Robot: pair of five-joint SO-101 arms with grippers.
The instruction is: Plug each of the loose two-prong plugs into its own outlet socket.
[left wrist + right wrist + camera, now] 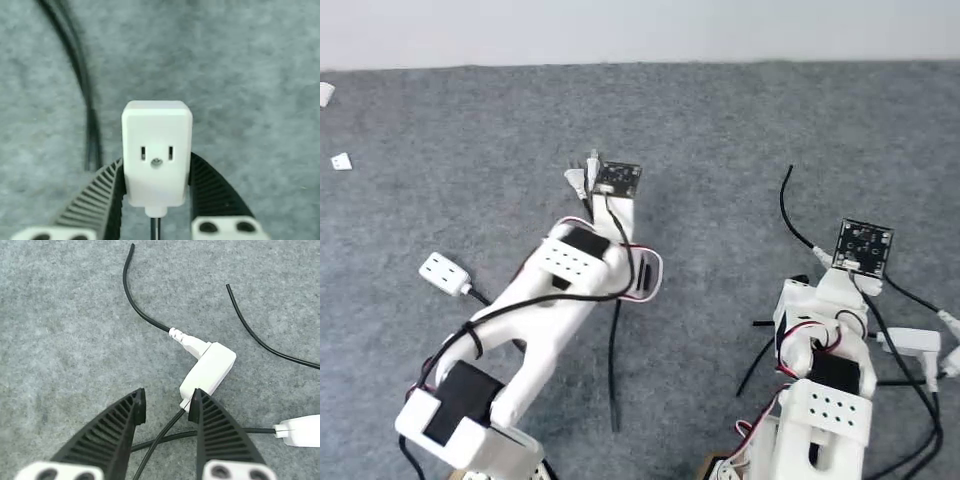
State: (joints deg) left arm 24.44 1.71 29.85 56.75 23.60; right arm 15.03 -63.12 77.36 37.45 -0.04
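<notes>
Left gripper (155, 167) is clamped on the white outlet socket (156, 145), fingers on its two side faces and slot face turned towards the wrist camera. In the high view that's just left of table centre. A second socket (444, 270) lies loose at 9 o'clock.

Right gripper (169, 397), at 4 o'clock, is released and holding nothing. A socket with a plug (209, 367) already in its side lies flat on the grey mat, not in the gap. It sits beside one fingertip (196, 396), touching or nearly so. Another plug (300, 432) is near it.

Risks:
- Closing now probably misses the socket body. That fingertip would shove it aside, or the jaws pinch the thin black cable (159, 440) that runs between them.
- Can't see the prongs from here; they're already pushed into the socket.
- The socket grip looks low, near its cable end. Insertion push could pivot or slip it in the fingers.
- Several cables lie round the right arm, so lifting one plug may drag or snag the other.
</notes>
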